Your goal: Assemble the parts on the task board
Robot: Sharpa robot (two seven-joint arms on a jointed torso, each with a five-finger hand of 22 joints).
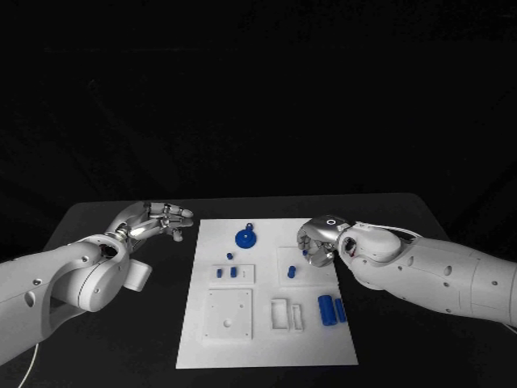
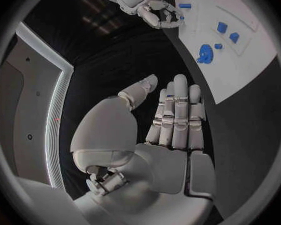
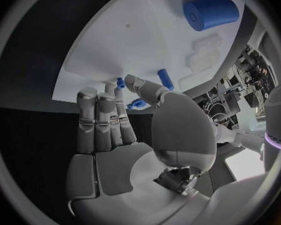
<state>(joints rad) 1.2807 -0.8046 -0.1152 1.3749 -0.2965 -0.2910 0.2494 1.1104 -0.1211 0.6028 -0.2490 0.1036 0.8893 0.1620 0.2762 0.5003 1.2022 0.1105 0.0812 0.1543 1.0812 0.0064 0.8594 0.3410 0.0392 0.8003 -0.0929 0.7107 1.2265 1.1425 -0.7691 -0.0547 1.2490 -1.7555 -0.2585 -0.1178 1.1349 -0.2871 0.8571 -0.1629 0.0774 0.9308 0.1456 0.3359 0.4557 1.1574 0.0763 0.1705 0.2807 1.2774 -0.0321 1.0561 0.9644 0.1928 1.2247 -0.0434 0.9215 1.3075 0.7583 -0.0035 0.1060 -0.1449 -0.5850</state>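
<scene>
Robotics lab/test setup: black worktop (image 1: pixel 119 339) w/ black backdrop (image 1: pixel 258 97) behind, white board (image 1: pixel 271 339) laid out w/ small blue parts (image 1: pixel 245 238) in molded slots, like a bench test. Right wrist view shows cluttered equipment racks (image 3: pixel 231 87) at the rim, i.e. lab/workshop room, not a home

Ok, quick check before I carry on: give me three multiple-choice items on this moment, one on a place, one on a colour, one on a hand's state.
1. Where is the left hand?
A. Over the black table, beside the task board
B. Over the board's middle
C. On the large cylinder

2. What colour is the round disc part?
A. Grey
B. Blue
C. White

3. What is the right hand holding?
A. The disc
B. A cylinder
C. Nothing

Answers: 1 A, head view shows it left of the board. 2 B, plainly blue. 3 C, right wrist view shows empty, extended fingers.
</scene>
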